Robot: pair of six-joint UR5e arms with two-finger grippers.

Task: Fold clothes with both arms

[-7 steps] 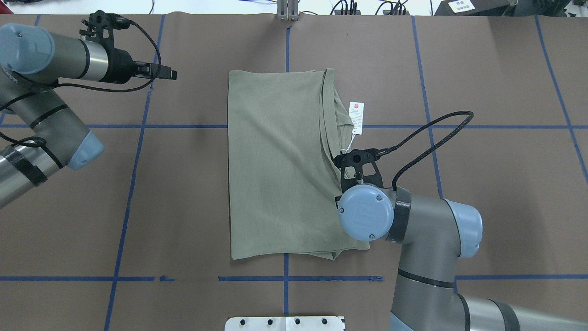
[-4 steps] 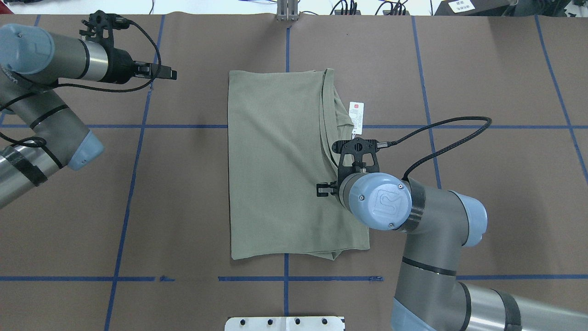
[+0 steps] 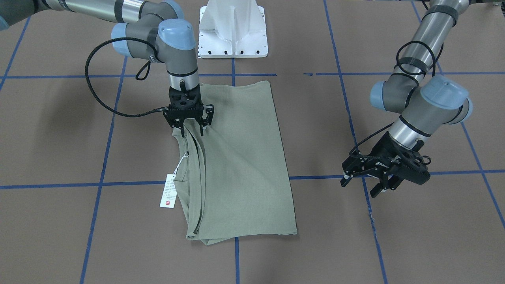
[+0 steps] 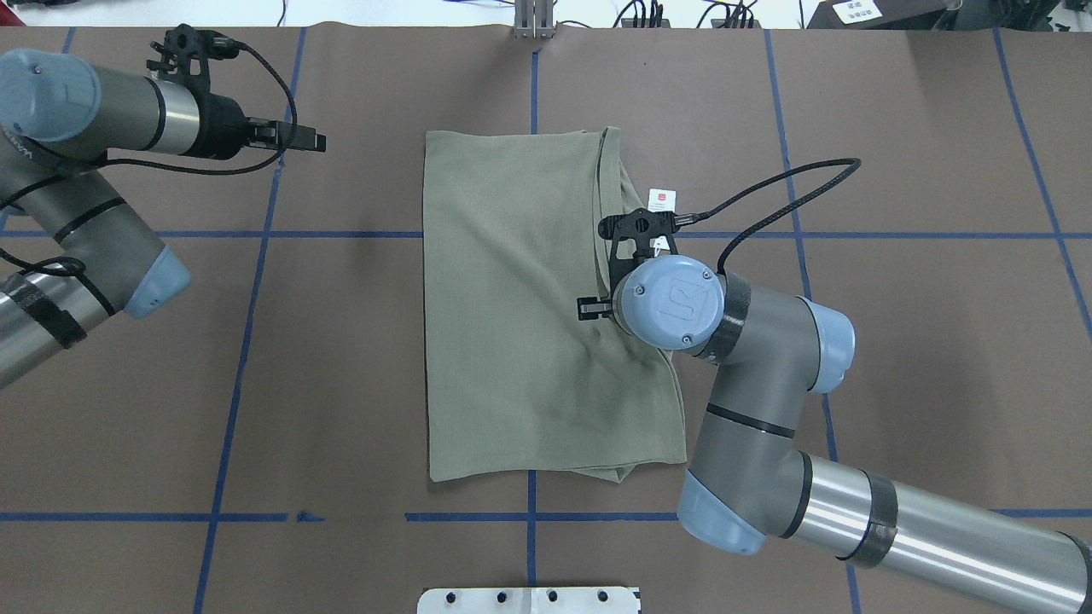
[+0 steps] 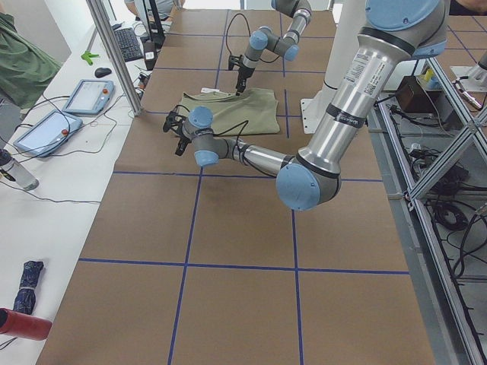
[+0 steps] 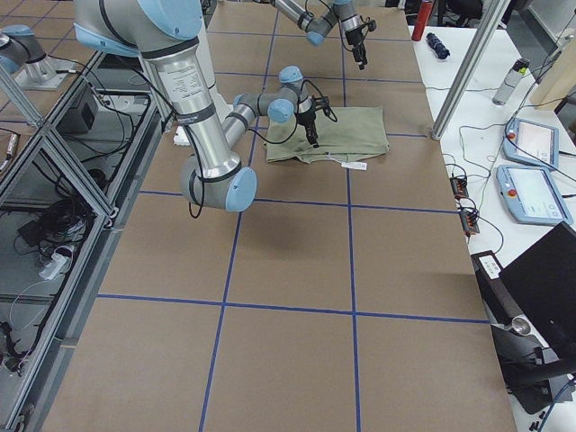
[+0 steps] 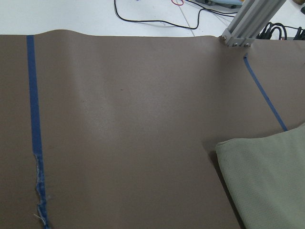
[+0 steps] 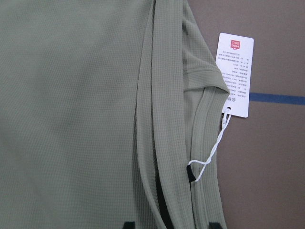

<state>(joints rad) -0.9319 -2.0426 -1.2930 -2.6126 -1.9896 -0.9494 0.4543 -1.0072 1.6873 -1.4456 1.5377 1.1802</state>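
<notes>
Apparently the right tool [image 3: 192,131], fingers spread, straddles the layered edge of the shirt [image 3: 240,157] to pinch it for another fold; the left tool [image 3: 359,188], also spread, hangs aside.

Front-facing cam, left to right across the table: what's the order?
tag → shirt → left claw. Right claw is left out because it overlaps the shirt's edge.
</notes>
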